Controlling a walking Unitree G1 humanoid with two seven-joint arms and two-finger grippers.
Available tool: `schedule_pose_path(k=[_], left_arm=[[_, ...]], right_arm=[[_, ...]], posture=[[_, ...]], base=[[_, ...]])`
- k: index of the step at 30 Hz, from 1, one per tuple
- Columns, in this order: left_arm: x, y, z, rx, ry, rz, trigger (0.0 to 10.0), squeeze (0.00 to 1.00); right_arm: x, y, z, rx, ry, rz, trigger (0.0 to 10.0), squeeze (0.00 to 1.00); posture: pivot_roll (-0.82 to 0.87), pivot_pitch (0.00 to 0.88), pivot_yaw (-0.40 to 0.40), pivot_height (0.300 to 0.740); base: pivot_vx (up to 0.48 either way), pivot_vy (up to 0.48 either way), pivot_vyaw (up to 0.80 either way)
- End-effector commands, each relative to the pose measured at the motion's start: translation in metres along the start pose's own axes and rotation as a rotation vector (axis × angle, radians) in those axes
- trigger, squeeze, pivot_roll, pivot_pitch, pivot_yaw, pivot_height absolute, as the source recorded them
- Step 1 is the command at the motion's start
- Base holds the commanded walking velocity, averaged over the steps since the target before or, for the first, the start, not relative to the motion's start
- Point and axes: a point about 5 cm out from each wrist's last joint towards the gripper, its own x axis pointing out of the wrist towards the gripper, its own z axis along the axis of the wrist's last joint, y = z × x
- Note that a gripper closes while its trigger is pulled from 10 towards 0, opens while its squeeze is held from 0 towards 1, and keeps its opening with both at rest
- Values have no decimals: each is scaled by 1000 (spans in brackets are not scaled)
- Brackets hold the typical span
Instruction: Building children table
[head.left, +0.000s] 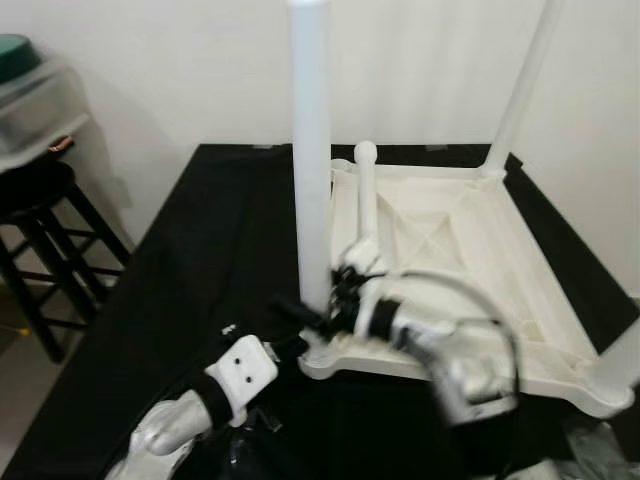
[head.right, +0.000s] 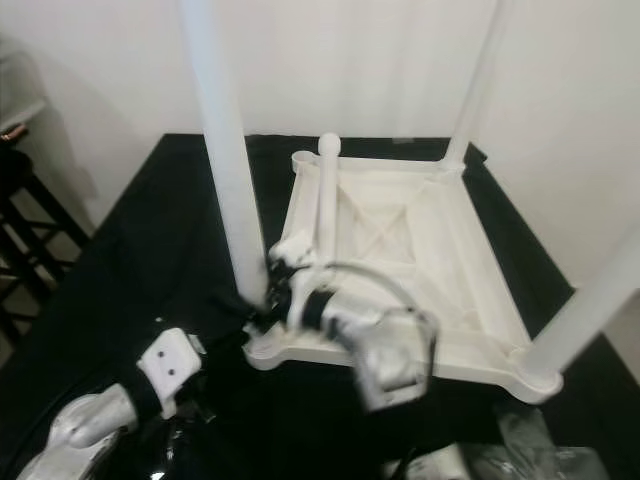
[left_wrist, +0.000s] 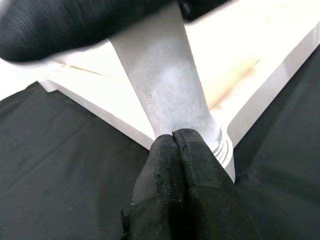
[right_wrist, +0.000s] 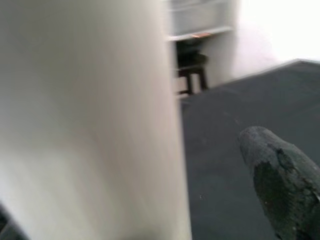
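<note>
- Our left pincer (head.left: 290, 305), fingers pressed together and gripping nothing, is nudging the foot of the near-left leg (head.left: 311, 150), just above its socket at the near-left corner of the tabletop (head.left: 440, 240).
- Our right pincer (head.left: 345, 275) is reaching to the same leg from the other side; one finger (right_wrist: 280, 180) is standing off the leg, and we cannot tell how far the pincer is open or whether it is gripping.
- We are working on an upside-down white tabletop lying on a black cloth (head.left: 200, 260), legs pointing up at three corners, with a loose leg (head.left: 366, 195) lying across the tabletop.
- We are judging the plastic light, stiff and slick, so we are favouring a low hold near the socket.
</note>
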Motion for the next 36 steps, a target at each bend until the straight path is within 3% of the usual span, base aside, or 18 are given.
schedule_pose_path(k=[1, 2, 3, 4, 9, 14, 15, 16, 17, 28, 31, 33, 36], left_arm=[[0, -2, -4, -5, 19, -7, 10000, 0], [0, -2, -4, -5, 19, -7, 10000, 0], [0, -2, -4, -5, 19, -7, 10000, 0], [1, -3, -5, -5, 20, -6, 10000, 0], [1, -3, -6, -5, 23, -6, 10000, 0], [1, -4, -7, -6, 25, -7, 10000, 0], [1, -5, -7, -6, 26, -8, 10000, 0], [1, -5, -7, -6, 26, -8, 10000, 0], [1, -5, -7, -6, 26, -9, 10000, 0], [0, -7, -7, -6, 26, -11, 10000, 0], [-1, -7, -7, -7, 25, -8, 10000, 0], [-1, -6, -7, -9, 24, -5, 10000, 0], [-1, -5, -6, -9, 24, -4, 10000, 0]], right_arm=[[-3, -10, 6, -2, -20, 50, 10000, 1000], [-5, -17, 15, -20, -22, 97, 10000, 322], [-5, -17, 15, -20, -22, 97, 10000, 322], [-7, -23, 22, -35, -21, 127, 10000, 0], [-10, -37, 34, -61, 20, 248, 10000, 0], [-8, -44, 38, -46, 23, 280, 10000, 0], [-7, -46, 36, -37, 32, 304, 7020, 0], [-7, -46, 36, -37, 32, 304, 7020, 0], [-7, -47, 35, -31, 38, 322, 0, 0], [-17, -54, 23, 1, 26, 352, 0, 0], [-23, -57, 19, -9, 3, 279, 0, 0], [-31, -61, 14, -14, -23, 128, 0, 0], [-33, -61, 10, -13, -22, 78, 0, 0]], posture=[[-33, 0, -14, 740], [-28, 0, -18, 740], [-28, 0, -18, 740], [-24, 0, -19, 740], [-19, 0, -21, 740], [-18, 0, -23, 740], [-16, 0, -25, 740], [-16, 0, -25, 740], [-15, 0, -26, 740], [-18, 0, -21, 740], [-22, 0, -21, 740], [-26, 0, -19, 740], [-30, 0, -19, 740]], base=[[0, 0, 0], [0, 0, 0], [0, 0, 0], [0, 0, 0], [0, 0, 0], [0, 0, 0], [0, 0, 0], [0, 0, 0], [0, 0, 0], [0, 0, 0], [0, 0, 0], [0, 0, 0], [0, 0, 0]])
